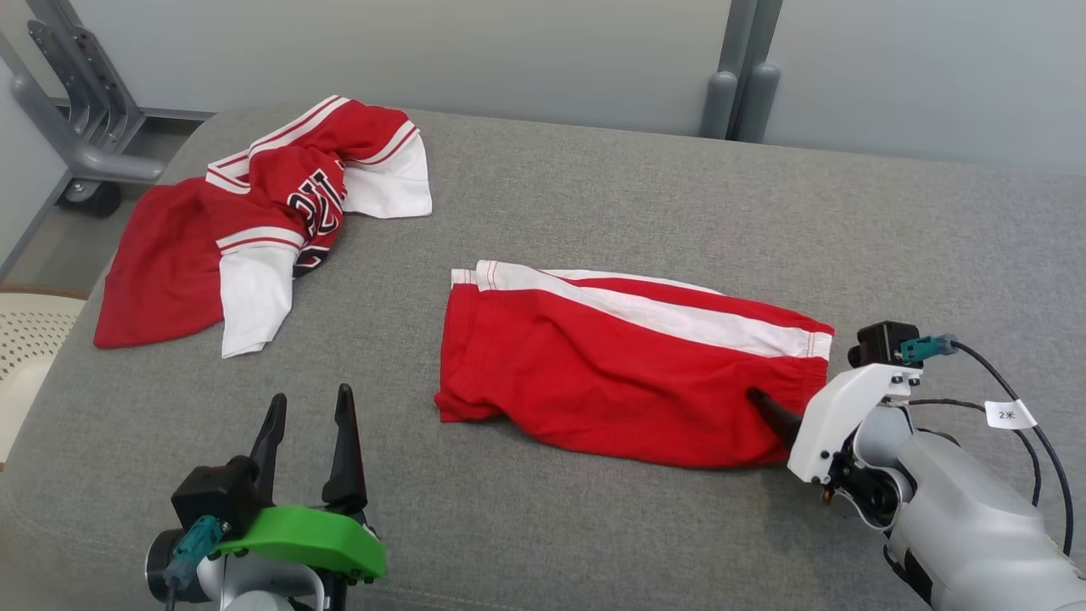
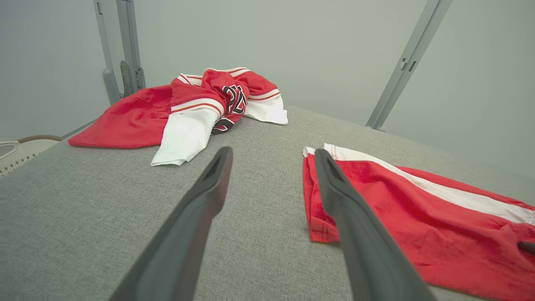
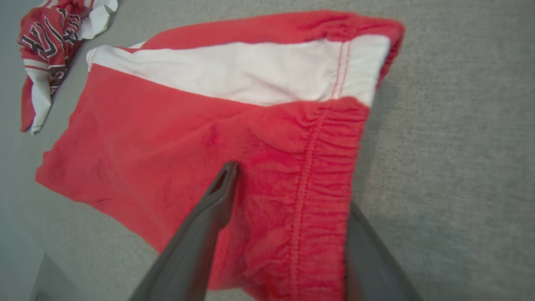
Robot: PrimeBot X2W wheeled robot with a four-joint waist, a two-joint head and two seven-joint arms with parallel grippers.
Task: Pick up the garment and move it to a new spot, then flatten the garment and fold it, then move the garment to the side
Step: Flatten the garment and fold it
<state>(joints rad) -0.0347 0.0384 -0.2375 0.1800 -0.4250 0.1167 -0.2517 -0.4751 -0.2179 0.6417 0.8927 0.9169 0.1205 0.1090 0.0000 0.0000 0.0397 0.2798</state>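
Note:
The garment, red shorts [image 1: 611, 373] with a white side stripe, lies flattened across the middle of the grey padded surface. Its gathered waistband [image 3: 309, 175] points toward my right arm. My right gripper [image 1: 776, 416] is at that waistband end with its jaws wide apart. One finger [image 3: 217, 196] rests on top of the red fabric, and the other [image 3: 368, 251] runs under the waistband edge with its tip hidden. My left gripper [image 1: 310, 397] stands open at the lower left, above bare surface and short of the shorts' leg hem [image 2: 319, 225], holding nothing.
A crumpled red and white jersey [image 1: 254, 221] lies at the far left corner of the surface. Grey metal frame posts [image 1: 738, 93] stand behind the far edge. A pale perforated basket [image 1: 25, 339] sits beyond the left edge. The surface [image 1: 543, 526] is bare in front of the shorts.

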